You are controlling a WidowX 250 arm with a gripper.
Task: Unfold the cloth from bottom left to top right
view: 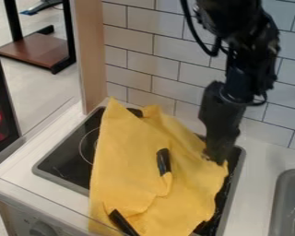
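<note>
Yellow cloth (128,156) rumpled across the black stove (67,159), lapping over its front rim; folds raised, two dark patches showing among them. Gripper (216,159) points down over the stove's right side, tip at the cloth's right edge. Cannot tell if it pinches cloth. Sink (280,186) right of stove.
</note>
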